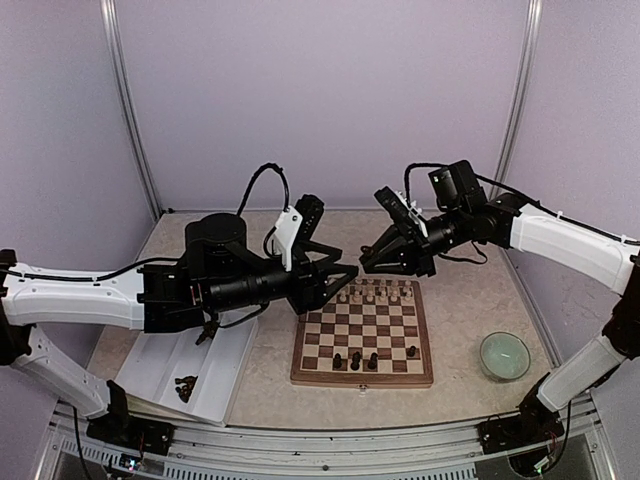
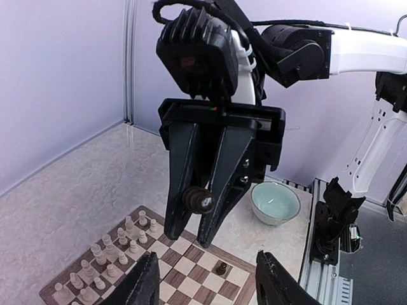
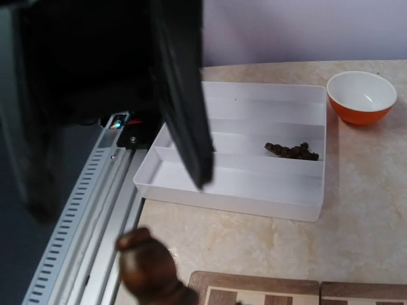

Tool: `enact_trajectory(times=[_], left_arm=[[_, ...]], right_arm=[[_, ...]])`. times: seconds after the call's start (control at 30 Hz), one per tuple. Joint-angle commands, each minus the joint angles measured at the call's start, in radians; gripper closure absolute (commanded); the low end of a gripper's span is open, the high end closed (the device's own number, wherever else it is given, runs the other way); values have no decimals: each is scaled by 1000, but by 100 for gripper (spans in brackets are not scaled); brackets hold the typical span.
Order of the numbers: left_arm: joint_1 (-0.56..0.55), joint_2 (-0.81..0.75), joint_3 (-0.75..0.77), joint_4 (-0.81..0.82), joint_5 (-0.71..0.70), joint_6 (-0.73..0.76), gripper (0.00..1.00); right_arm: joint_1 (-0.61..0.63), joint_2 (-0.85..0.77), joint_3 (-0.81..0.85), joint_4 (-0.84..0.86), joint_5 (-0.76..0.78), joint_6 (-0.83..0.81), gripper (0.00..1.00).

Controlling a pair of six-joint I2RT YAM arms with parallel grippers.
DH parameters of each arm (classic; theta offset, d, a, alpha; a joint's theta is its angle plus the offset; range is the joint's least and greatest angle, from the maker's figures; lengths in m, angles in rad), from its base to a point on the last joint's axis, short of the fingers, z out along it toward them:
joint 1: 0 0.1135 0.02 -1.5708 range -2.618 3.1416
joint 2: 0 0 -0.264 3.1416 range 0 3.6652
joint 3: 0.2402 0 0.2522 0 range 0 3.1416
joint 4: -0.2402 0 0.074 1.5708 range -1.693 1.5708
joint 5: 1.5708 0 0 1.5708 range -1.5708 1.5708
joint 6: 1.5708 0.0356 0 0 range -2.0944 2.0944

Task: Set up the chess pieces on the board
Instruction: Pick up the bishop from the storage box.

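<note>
Left wrist view: the right fingers (image 2: 219,165) pinch a dark chess piece (image 2: 198,201) above the board (image 2: 191,267), seemingly bound for its square. The left fingers (image 2: 143,283) gape wide and empty (spare pieces (image 3: 292,151) wait in the tray (image 3: 241,190)).

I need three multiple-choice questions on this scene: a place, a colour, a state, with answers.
1. Where does the heap of dark brown chess pieces lie? A in the white divided plastic tray; B in a glass jar; C on the floor.
2. What colour is the round bowl right of the square wooden chessboard? A red; B pale green; C black.
3. The right gripper is: A open, empty; B out of view; C shut on a dark chess piece.
Answers: A, a tray compartment holds them; B, seen from above; C, fingers clamp it.
</note>
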Motion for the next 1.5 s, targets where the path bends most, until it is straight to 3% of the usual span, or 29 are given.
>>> enact_trajectory(times=[0.0,0.23,0.67,0.9,1.27,1.33,1.43,1.47], left_arm=[[-1,30,51,47,6,17,49],[16,91,83,62,3,-9,50],[66,134,95,126,110,-60,65],[69,140,101,143,139,-63,63],[79,165,122,119,145,-78,90],[79,163,125,111,141,-74,93],[78,166,159,50,143,-58,95],[79,167,176,16,146,-49,95]], right_arm=[[-7,12,-13,11,-37,10,98],[-7,16,-10,1,-38,-5,97],[-7,28,-10,-16,-30,-24,96],[-7,38,-7,-15,-31,-24,95],[-7,42,-5,-16,-32,-21,94],[-7,40,-2,-27,-23,-25,86],[-34,13,1,-86,8,-81,50],[-61,-6,-11,-99,22,-103,42]])
